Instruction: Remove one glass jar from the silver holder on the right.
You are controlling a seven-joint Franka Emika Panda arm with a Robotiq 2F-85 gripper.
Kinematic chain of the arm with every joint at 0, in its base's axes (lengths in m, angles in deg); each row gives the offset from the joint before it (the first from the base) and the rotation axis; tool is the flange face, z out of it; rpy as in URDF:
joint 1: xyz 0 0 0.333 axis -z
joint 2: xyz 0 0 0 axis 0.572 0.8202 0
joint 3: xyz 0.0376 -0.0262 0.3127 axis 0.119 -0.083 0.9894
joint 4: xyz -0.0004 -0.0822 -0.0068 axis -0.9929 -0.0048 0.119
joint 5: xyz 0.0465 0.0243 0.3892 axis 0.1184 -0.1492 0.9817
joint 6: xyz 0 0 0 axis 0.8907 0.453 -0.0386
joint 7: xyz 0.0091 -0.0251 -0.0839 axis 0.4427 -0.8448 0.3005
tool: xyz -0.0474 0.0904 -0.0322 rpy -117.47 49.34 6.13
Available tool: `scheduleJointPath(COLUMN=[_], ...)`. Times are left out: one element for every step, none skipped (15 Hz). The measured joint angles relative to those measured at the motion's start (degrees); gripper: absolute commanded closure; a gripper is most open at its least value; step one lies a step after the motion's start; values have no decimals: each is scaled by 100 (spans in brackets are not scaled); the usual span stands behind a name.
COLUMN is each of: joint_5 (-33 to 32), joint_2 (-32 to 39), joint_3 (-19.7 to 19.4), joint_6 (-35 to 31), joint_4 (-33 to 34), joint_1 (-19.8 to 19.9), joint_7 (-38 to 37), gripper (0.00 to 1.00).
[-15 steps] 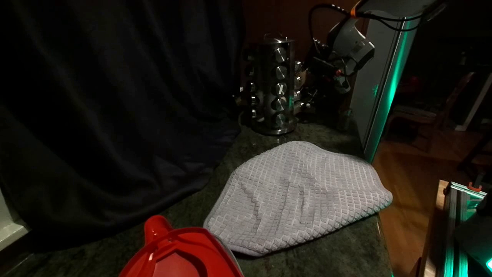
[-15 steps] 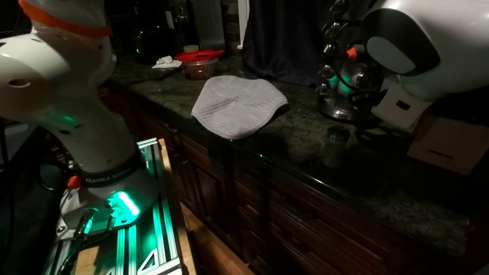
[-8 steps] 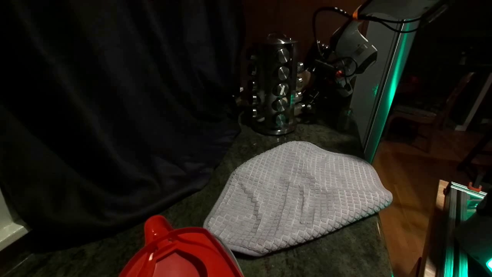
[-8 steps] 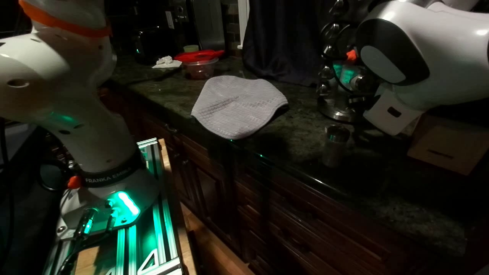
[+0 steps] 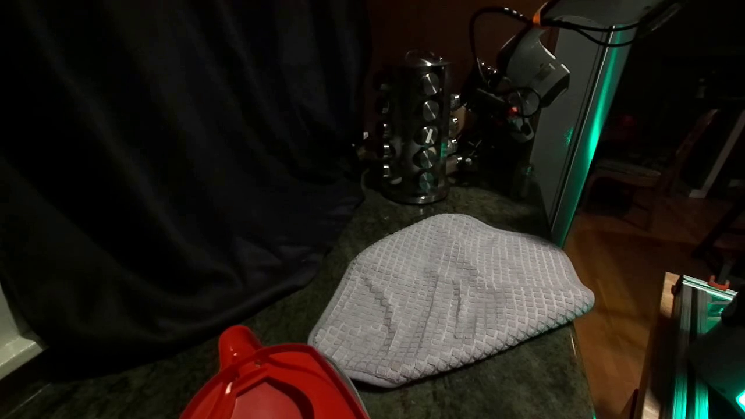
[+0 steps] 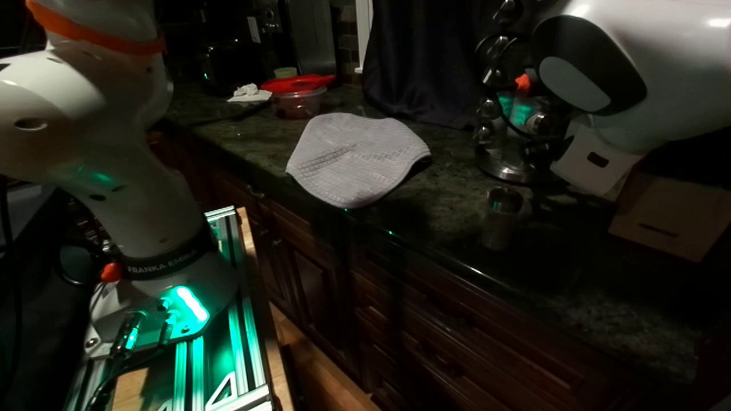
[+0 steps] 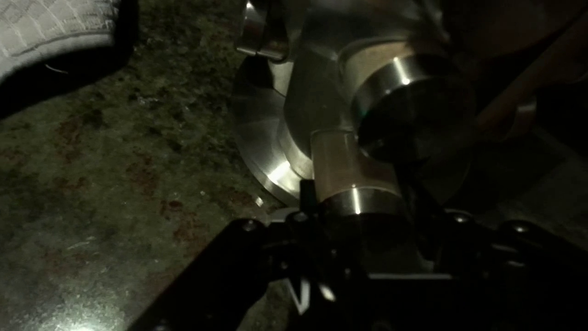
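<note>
All views dim. Green glow at robot base point(image 6: 160, 285). Wrist view: glints on jar lids point(image 7: 404, 92), hand point(image 7: 358, 197) near-black, bright patch on worktop point(image 7: 115, 207), right side mostly shadow.

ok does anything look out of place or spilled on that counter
A shiny-topped container stands on the counter, apart from the silver holder where the metal-lidded jars sit; it looks stray. The grey towel is also creased. I see no spill, though much is dark.

A chair point(image 5: 628, 170), probably, stands on the dim wooden floor point(image 5: 611, 262).
</note>
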Motion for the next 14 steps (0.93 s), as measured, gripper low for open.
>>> scheduleJointPath(joint_5=[-79,-155,-213,-259,-290,-312,-334,-362,-394,-429,-464,-502,-550,-608], joint_2=[-28,-50,-68,-81,-89,-95,-101,-109,-119,-129,-140,-151,-162,-174], joint_3=[0,-1,-1,-1,-1,-1,-1,-1,-1,0,0,0,-1,0], joint_6=[-102,-200,-280,-343,-380,-393,-404,-425,-450,-471,-484,-497,-515,-539], joint_4=[0,-1,-1,-1,-1,-1,0,0,-1,-1,-1,-1,0,2], joint_1=[-34,-68,-94,-114,-125,-128,-130,-134,-141,-147,-150,-154,-158,-164], joint_7=[24,37,42,43,43,45,50,63,73,83,91,102,116,136], gripper=[76,76,76,76,76,76,76,76,76,76,76,76,76,76])
